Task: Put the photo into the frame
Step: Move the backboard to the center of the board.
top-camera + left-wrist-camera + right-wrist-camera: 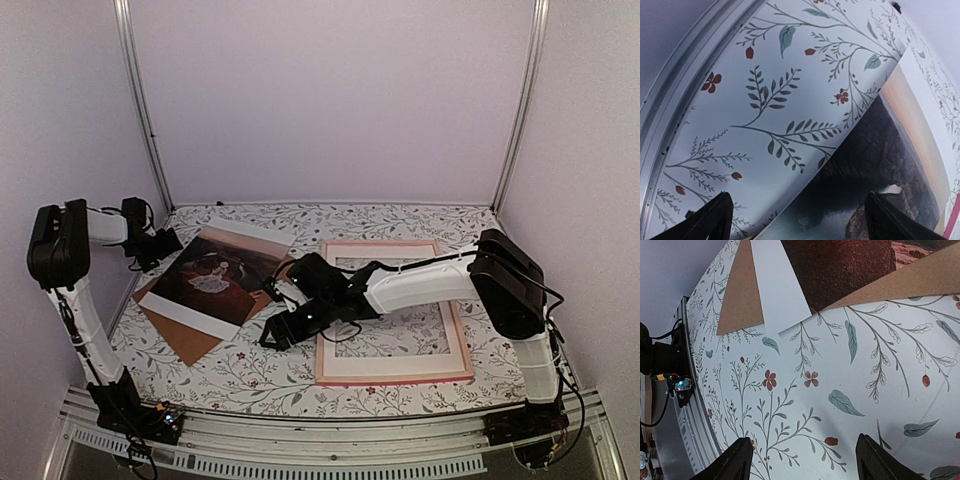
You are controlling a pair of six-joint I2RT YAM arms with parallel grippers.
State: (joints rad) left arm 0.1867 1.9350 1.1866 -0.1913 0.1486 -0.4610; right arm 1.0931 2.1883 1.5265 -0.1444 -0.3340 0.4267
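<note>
Counting one photo (pixel 215 280) | one frame (pixel 400 380) | left hand (pixel 797 220) wide | right hand (pixel 802 460) wide

Floral-patterned counter (pixel 765 100) fills most of the view. The photo (pixel 875 165), dark with a pale peach band, lies from 2 to 5 o'clock. A metal rail (pixel 670 100) curves along 9 o'clock. The left tool (pixel 802 222) shows black fingers (pixel 715 220) spread wide at 6 o'clock.
</note>
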